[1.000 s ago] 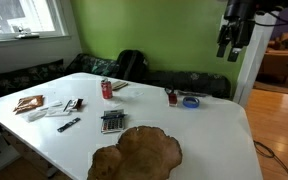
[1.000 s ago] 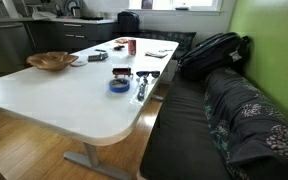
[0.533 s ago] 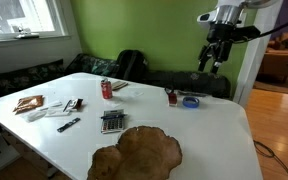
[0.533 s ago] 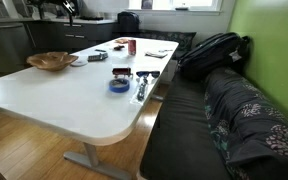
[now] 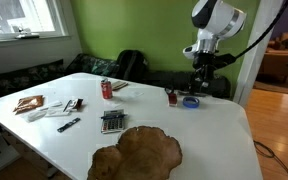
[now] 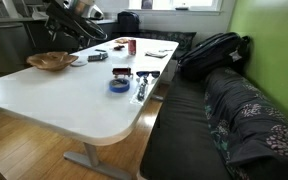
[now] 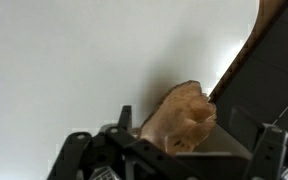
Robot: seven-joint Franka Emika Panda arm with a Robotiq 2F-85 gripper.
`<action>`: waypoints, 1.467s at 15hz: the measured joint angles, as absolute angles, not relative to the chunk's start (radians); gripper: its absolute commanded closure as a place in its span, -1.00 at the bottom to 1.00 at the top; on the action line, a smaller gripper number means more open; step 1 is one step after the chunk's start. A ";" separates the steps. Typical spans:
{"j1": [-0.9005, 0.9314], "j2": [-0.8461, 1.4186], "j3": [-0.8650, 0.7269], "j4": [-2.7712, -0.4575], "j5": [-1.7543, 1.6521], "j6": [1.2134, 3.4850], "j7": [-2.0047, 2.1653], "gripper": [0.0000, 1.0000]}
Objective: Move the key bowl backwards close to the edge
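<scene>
The key bowl [image 5: 136, 152], a wide brown burl-wood dish with a wavy outline, lies on the white table near its front edge [image 5: 44, 150]. It also shows in an exterior view [image 6: 52, 61] at the table's far left corner. In the wrist view the bowl [image 7: 180, 118] lies far below, beside the table's edge [image 7: 234, 62]. My gripper [image 5: 199, 80] hangs in the air over the table, just to the right of the bowl. Its fingers [image 7: 199, 128] are spread open and hold nothing.
A calculator [image 5: 111, 121], a red can [image 5: 107, 89], a blue tape roll [image 5: 190, 101] and small items [image 5: 68, 108] lie on the table. A dark bench with a black bag [image 6: 212, 52] runs along the far side.
The arm has swung down and to the left from the upper right corner, bringing the gripper lower over the table. The bowl has not moved.
</scene>
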State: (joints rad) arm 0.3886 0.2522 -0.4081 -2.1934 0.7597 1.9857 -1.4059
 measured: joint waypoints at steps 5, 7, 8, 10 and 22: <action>0.219 0.410 -0.258 -2.069 0.755 1.965 -1.320 -1.00; 0.201 0.409 -0.234 -2.063 0.749 1.966 -1.314 -1.00; 0.170 0.408 -0.194 -2.061 0.751 1.977 -1.278 -1.00; 0.119 0.417 -0.114 -2.044 0.761 1.965 -1.168 -1.00; 0.091 0.591 0.120 -1.918 0.837 2.087 -0.786 -1.00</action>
State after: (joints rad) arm 0.0910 0.5909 0.1197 -1.9180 0.8370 2.0874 -0.7860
